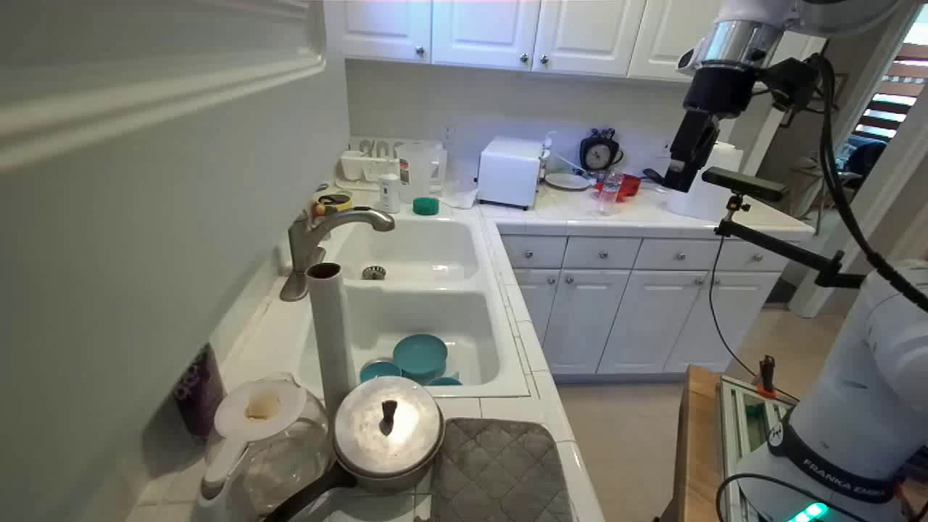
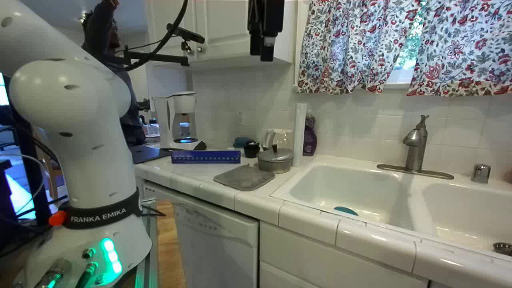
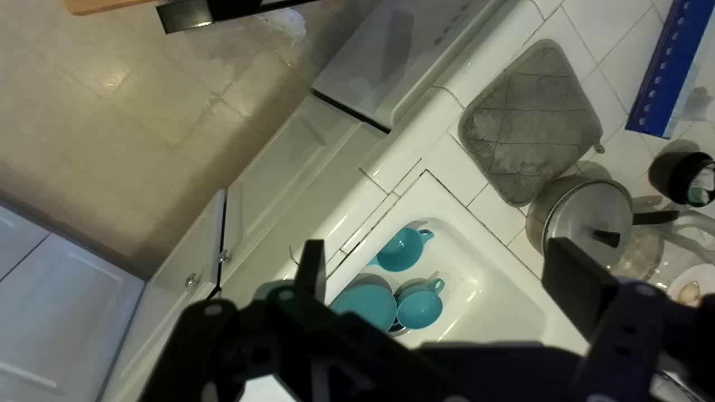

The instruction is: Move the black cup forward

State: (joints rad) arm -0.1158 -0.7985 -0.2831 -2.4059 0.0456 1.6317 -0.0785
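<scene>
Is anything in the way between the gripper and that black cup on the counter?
From above, nothing visible stands between the gripper and the cup. Coming low from the sink, though, it would likely meet the pot, whose handle reaches near the cup.

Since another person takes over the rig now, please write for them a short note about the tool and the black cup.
Tool: open, raised, holding nothing.
Things: black cup is on the counter, near the lidded pot, something whitish inside.
Done: no step that these pictures can confirm.
Left: probably reach the black cup, grip it, move it forward.
</scene>
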